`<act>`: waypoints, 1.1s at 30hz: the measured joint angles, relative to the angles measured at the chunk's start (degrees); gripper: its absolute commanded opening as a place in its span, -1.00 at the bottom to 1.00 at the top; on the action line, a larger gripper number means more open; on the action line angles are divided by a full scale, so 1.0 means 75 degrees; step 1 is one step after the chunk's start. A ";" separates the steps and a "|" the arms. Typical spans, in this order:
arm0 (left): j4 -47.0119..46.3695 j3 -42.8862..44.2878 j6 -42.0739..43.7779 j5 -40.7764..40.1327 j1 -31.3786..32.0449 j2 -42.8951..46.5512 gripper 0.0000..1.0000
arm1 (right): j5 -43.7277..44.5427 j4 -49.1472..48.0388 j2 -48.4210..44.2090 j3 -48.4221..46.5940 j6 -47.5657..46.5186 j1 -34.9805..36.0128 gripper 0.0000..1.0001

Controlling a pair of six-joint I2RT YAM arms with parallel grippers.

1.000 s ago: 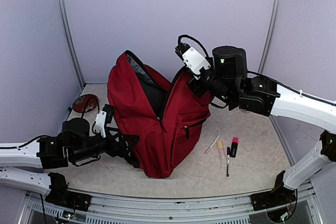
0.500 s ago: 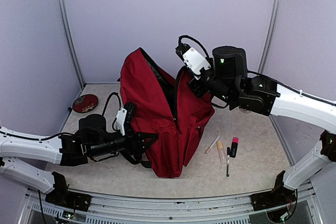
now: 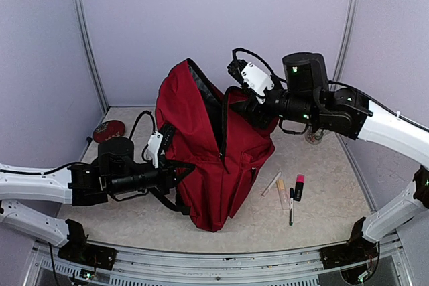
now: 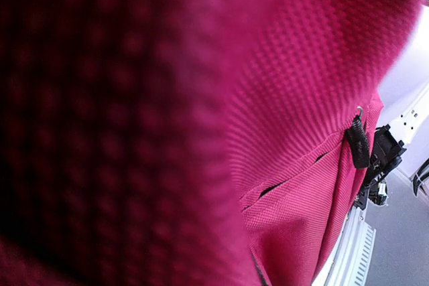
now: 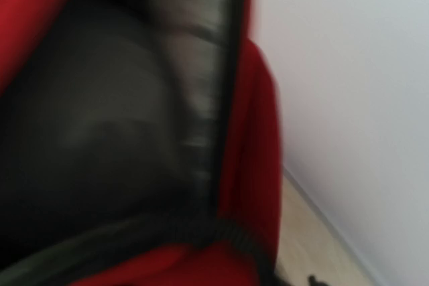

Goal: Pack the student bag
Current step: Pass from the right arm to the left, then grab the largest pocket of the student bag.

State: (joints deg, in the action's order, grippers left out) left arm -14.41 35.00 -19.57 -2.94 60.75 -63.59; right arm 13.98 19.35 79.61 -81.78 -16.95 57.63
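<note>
Student bag (image 3: 224, 165): dark-red backpack, upright mid-table (image 3: 328, 165), main compartment gaping at top. Left gripper (image 3: 179, 169): apparently pressed into the bag's left flank, jaws hidden, state cannot be told. Right gripper (image 3: 242, 106): at the bag's upper right rim, wrist view blurred, state likewise undeterminable; pink highlighter (image 3: 299, 187) lies right of the bag.

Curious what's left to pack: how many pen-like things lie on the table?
4, all right of the bag: pale stick, tan stick, black pen, pink-capped marker. More may be hidden inside.
</note>
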 measured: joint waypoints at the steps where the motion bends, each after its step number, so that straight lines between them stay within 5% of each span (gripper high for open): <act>1: 0.0259 0.0154 0.0050 -0.0029 -0.0006 0.0067 -1.00 | -0.0425 0.0134 -0.0111 -0.0099 -0.0041 -0.0009 0.42; 8: 0.1262 0.0772 0.0105 -0.0041 -0.0303 0.0227 -1.00 | -0.3762 -0.0096 -0.1256 -0.0137 -0.0449 0.0076 0.33; 13: 0.1603 0.0994 0.0245 -0.0038 -0.0399 0.0213 -1.00 | -0.4517 -0.0574 -0.1585 0.0679 -0.1903 0.0752 0.28; 24: 0.2509 0.1530 0.1320 0.0440 -0.0425 0.0210 -1.00 | -0.2314 -0.0259 -0.0976 0.1982 -0.6662 0.1559 0.06; 33: 0.2865 0.1766 0.1635 0.0624 -0.0440 0.0154 -1.00 | -0.0737 0.0099 -0.0886 0.1993 -0.8574 0.1562 -0.02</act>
State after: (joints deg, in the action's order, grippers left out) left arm 7.07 48.25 -7.31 1.74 57.45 -62.43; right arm 8.45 20.10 72.97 -66.83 -81.25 69.34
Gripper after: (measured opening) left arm 0.075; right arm 0.512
